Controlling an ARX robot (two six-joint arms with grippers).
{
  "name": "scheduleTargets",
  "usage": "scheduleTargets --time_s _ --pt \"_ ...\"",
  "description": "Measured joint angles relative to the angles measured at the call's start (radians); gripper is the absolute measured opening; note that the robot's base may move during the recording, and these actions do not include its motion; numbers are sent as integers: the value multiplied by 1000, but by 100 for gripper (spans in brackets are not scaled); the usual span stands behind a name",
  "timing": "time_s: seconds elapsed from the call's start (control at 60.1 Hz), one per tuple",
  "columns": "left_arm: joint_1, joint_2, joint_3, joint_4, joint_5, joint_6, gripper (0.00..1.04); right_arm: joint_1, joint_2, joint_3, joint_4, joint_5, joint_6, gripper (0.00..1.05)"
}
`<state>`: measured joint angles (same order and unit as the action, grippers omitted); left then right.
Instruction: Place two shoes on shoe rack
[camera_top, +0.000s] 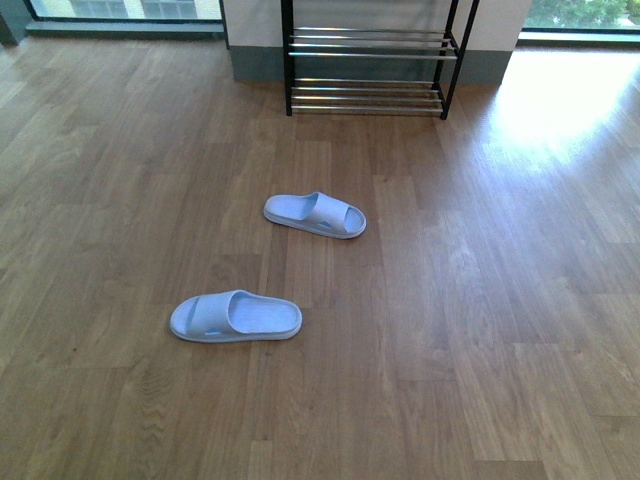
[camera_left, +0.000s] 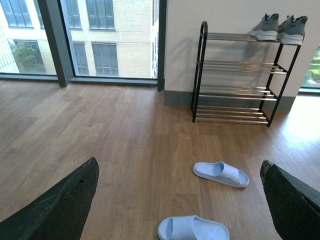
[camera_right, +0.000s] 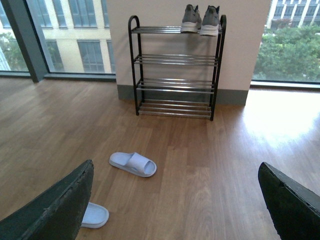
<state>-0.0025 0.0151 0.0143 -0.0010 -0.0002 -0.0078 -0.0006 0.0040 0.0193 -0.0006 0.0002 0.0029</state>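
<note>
black-framed shoe rack with chrome rod tiers (camera_top: 370, 45) stands against the wall. pair of grey knit lace-up sneakers with white soles (camera_right: 191, 19): on the rack's top tier, at one end. two pale blue one-piece rubber slide sandals lie on the wooden plank floor (camera_top: 500, 300) in front of the rack, apart from each other: farther slide (camera_top: 315, 214) closer to the rack, nearer slide (camera_top: 236, 316) farther away from it. left gripper (camera_left: 179, 164): fingers spread wide, nothing held. right gripper (camera_right: 176, 165): fingers spread wide, nothing held
</note>
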Motion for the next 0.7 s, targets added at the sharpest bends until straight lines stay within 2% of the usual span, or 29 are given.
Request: scheduleTargets --time_s 0.699 --pt "0 0 0 0 0 0 95 0 0 0 0 0 0 95"
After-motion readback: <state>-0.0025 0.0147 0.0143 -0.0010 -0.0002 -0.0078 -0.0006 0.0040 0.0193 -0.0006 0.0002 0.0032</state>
